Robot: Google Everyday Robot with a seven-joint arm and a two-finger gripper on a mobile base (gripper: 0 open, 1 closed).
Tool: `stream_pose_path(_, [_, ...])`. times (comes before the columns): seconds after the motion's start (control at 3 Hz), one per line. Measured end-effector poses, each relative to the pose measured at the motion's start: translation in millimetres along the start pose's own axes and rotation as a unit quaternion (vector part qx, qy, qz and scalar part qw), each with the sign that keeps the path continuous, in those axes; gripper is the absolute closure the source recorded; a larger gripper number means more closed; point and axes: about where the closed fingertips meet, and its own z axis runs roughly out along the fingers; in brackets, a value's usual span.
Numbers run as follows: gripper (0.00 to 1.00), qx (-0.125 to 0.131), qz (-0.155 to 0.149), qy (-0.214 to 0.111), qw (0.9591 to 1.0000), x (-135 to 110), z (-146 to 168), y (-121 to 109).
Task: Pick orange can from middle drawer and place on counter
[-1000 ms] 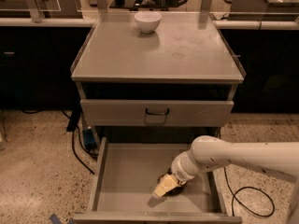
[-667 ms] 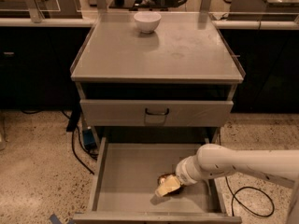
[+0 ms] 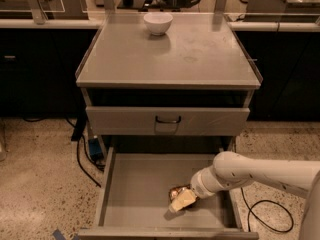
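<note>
Presently the claw (image 3: 182,200) is low in the middle drawer (image 3: 135,184), towards its front right, touching the orange can (image 3: 175,189); whether it grips cannot be told. Advised: secure the hold, then lift vertically towards the bench (image 3: 165,59).

Speckled terrazzo floor (image 3: 35,174) with black cables (image 3: 78,149), dark cabinets (image 3: 35,69) behind.

gripper (image 3: 181,201) low inside open middle drawer (image 3: 131,194), right of centre | orange can (image 3: 175,190) against it, near drawer floor | white bowl (image 3: 158,23) at desk (image 3: 200,59) back
</note>
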Motion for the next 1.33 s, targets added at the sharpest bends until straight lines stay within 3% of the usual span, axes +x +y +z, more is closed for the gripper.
stream_pose_path(0.33, [0.0, -0.077, 0.025, 0.007, 0.9967, 17, 16, -31])
stream_pose_path(0.67, [0.0, -0.077, 0.025, 0.007, 0.9967, 16, 16, -31])
stream_pose_path(1.0, [0.0, -0.055, 0.027, 0.015, 0.998, 20, 23, -34])
stream_pose_path(1.33, [0.0, 0.001, 0.043, 0.046, 0.998, 34, 37, -39])
